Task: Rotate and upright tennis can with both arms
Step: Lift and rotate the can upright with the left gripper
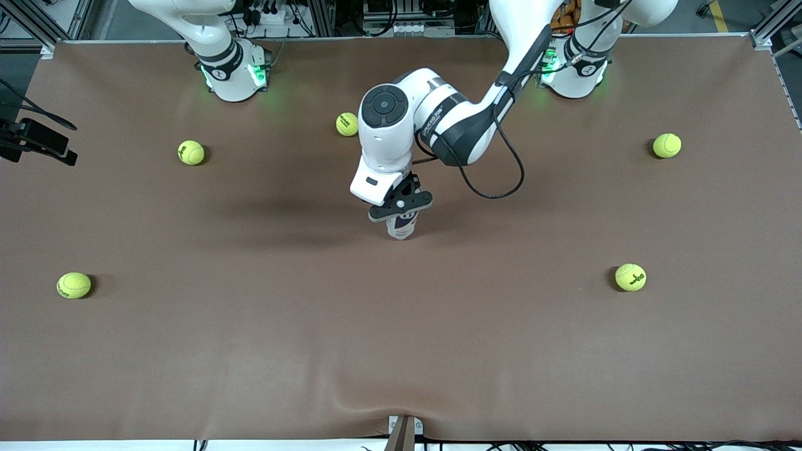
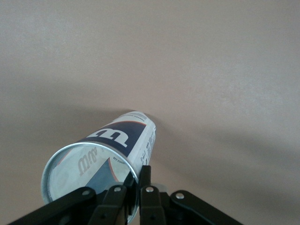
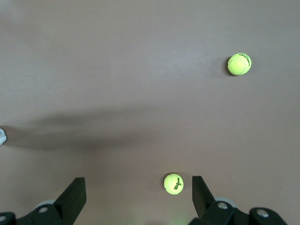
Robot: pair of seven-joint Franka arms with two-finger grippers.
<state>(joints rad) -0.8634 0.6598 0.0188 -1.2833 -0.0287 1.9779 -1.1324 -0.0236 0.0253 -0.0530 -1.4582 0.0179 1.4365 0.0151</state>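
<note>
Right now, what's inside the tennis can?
Nothing visible: the tennis can looks empty through its open silvery rim, only the label showing through the wall. The left gripper, shut on the rim, covers a sliver.

My left tool (image 1: 401, 210) is mid-worktop (image 1: 401, 351), clamped on the top rim of the tennis can (image 1: 401, 227), which stands on its base under it. Five balls sit around it: two (image 1: 191, 152) (image 1: 74, 285) toward the right arm's end, two (image 1: 666, 145) (image 1: 630, 277) toward the left arm's end, one (image 1: 346, 124) farther from the front camera than the can. My right tool (image 3: 138, 199) waits spread above a ball (image 3: 173, 183) near its own base.
</note>
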